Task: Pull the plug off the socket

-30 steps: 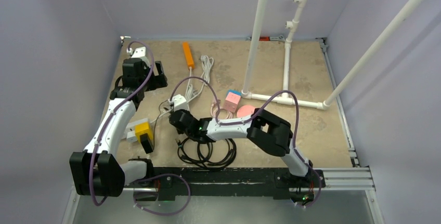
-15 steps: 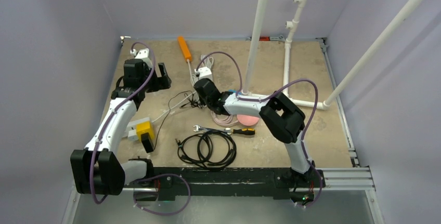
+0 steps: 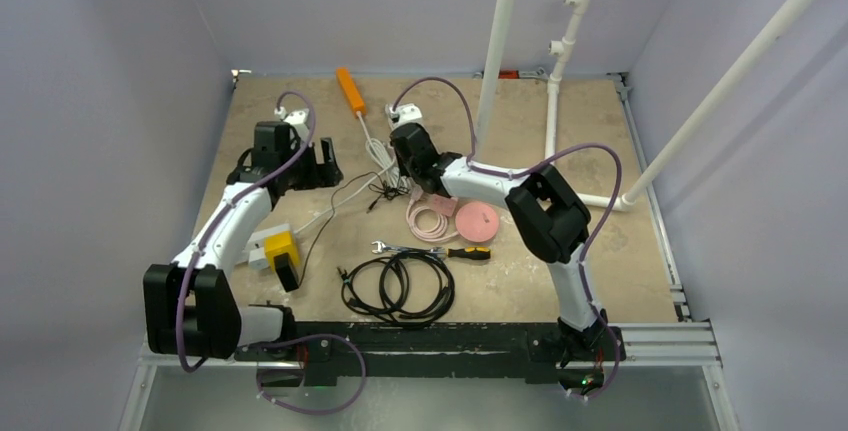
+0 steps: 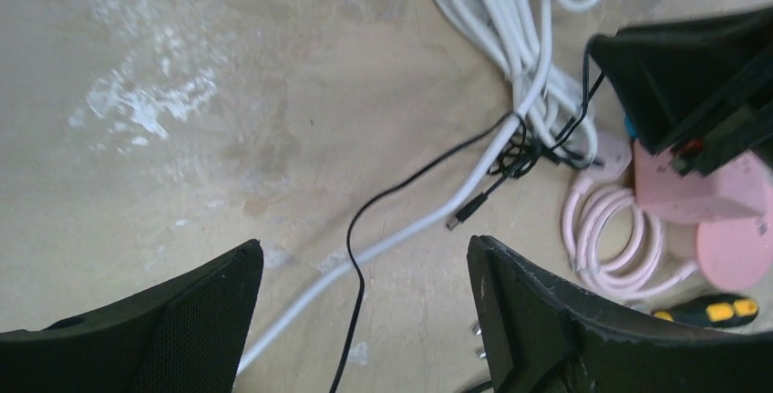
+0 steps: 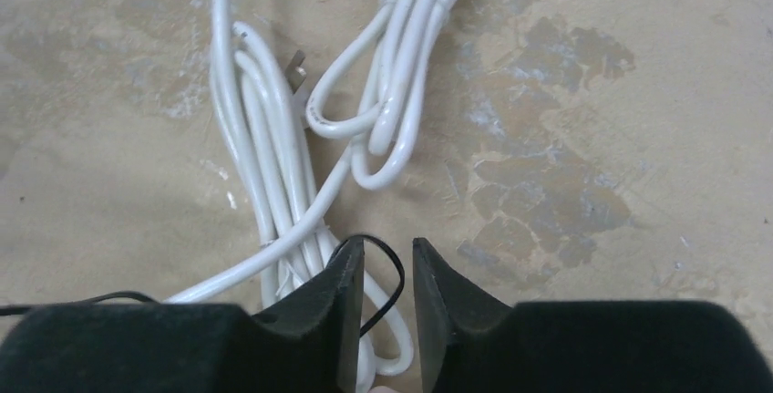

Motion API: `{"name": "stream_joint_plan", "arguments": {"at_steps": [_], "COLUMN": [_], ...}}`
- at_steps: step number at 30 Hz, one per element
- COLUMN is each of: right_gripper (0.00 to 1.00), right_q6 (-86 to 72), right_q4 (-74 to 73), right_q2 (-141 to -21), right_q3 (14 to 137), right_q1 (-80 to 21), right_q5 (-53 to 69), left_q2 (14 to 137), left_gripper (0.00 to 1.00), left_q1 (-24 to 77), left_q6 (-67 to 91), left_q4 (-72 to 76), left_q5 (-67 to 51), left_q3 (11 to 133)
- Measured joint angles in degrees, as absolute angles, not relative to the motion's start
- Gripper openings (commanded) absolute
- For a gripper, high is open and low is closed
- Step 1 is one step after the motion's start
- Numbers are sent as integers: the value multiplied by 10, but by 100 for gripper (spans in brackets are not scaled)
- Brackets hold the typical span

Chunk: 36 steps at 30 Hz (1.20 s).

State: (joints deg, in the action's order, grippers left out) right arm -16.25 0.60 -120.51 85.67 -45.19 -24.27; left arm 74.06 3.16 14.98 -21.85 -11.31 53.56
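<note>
A yellow and white socket block point(image 3: 272, 247) lies at the left, with a black plug body point(image 3: 284, 274) against its near side. From there a thin black cable point(image 3: 322, 213) runs to a small loose connector point(image 4: 465, 213) by the white cable bundle point(image 3: 382, 161). My right gripper point(image 5: 389, 247) hovers over that bundle point(image 5: 273, 165), jaws a narrow gap apart; a loop of the black cable point(image 5: 394, 270) crosses the gap, unpinched. A white pronged plug end point(image 5: 293, 69) lies in the bundle. My left gripper point(image 4: 365, 245) is wide open above the black and white cables, holding nothing.
An orange power strip point(image 3: 350, 91) lies at the back. A pink coiled cable point(image 3: 430, 219), a pink disc point(image 3: 476, 221), a wrench point(image 3: 385, 247) and a screwdriver point(image 3: 468, 252) sit mid-table. A black cable coil point(image 3: 398, 286) lies near the front. A white pipe frame point(image 3: 552, 131) stands at the right.
My right arm swung from the table's middle to the back, dragging the thin black cable with it, and its jaws have just parted slightly. My left gripper moved right, toward the cables.
</note>
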Motion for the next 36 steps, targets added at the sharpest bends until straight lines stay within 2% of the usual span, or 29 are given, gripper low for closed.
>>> {"name": "stream_joint_plan", "arguments": {"at_steps": [4,7,19,24,27,32,36], "right_gripper": [62,72,78,77,76,75,75], "right_q6": [-158,-159,-160,-160,-160,-159,-160], "right_q4": [15,30,114,155,175,200,215], "right_q2": [-1204,-1190,-993,-943,-937,-932,-906], "right_q3": [852,827,668,626,605,560,521], "right_q1": [-452,-453,-453,-454,-454,-459,-462], "right_q5": [-213,-184,-73,-48,-33,-14,-12], "left_q2": [740,745,812,843,872,889,915], "left_gripper": [82,82,82,78,71,42,28], "left_q1": [73,109,166,190,198,203,217], "left_q6": [132,122,98,94,93,91,86], "left_q4": [-239,-254,-261,-259,-259,-249,-244], "left_q5": [-98,-83,6,27,38,44,44], "left_q3": [509,507,507,508,520,533,550]}}
